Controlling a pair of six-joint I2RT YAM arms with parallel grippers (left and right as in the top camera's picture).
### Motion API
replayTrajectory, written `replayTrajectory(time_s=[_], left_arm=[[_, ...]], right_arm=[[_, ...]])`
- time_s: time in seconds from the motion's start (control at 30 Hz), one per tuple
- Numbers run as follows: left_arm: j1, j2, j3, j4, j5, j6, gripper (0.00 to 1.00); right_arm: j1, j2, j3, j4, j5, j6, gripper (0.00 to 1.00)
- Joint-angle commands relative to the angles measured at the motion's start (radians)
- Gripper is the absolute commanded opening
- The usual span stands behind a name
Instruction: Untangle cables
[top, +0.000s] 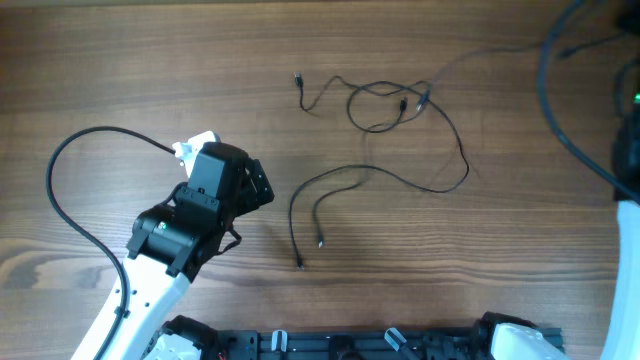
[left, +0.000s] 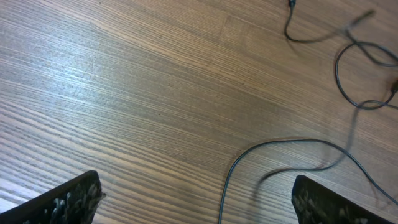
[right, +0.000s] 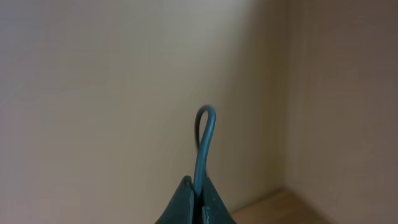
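The left gripper (left: 199, 204) is spread wide. In its wrist view one finger (left: 65, 200) sits at the bottom left corner and the other at the bottom right. Nothing is between them except wooden table (left: 124, 93) and parts of two thin black cables on it. It holds nothing and touches nothing. One thin strand of the cables (left: 280, 142) curves across the wood just ahead of the gap, and a rounder loop lies further off at the upper right.

The right gripper (right: 196, 208) is closed, its two dark fingertips pressed together on a loop of cable (right: 205, 134). The loop stands straight up out of the pinch and looks dark teal. This camera faces a plain pale wall and shows almost no table.

From overhead, the cables (top: 385, 105) lie in the middle of the table (top: 120, 60). A small knot of crossed loops sits in the upper centre. One free end with a tiny plug lies to its left. Two long strands sweep down toward the near edge and end in plugs. A faint thin line runs from the knot toward the upper right edge.

The left gripper (top: 262, 188) hangs near the lower strands, to their left and apart from them. The right gripper cannot be made out from overhead; only part of a white arm (top: 628, 270) and thick black wiring (top: 548, 70) show at the right edge. Neither wrist view shows the whole tangle, and only the right wrist view shows the pinched loop.
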Motion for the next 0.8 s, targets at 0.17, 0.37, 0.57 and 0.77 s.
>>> replayTrajectory(time_s=[0.17, 0.37, 0.57, 0.77], left_arm=[[0.003, 0.004, -0.001, -0.001, -0.013, 0.008, 1.0], [0.003, 0.004, -0.001, -0.012, -0.013, 0.008, 1.0], [0.003, 0.004, -0.001, -0.011, -0.013, 0.008, 1.0], [0.003, 0.004, -0.001, -0.011, -0.013, 0.008, 1.0]], right_arm=[[-0.238, 0.019, 0.006, -0.175, 0.384, 0.188, 0.05], [-0.264, 0.178, 0.006, -0.225, 0.385, 0.086, 0.05], [-0.326, 0.372, 0.006, -0.248, 0.418, -0.04, 0.04], [-0.506, 0.454, 0.005, -0.324, 0.306, 0.083, 0.05]])
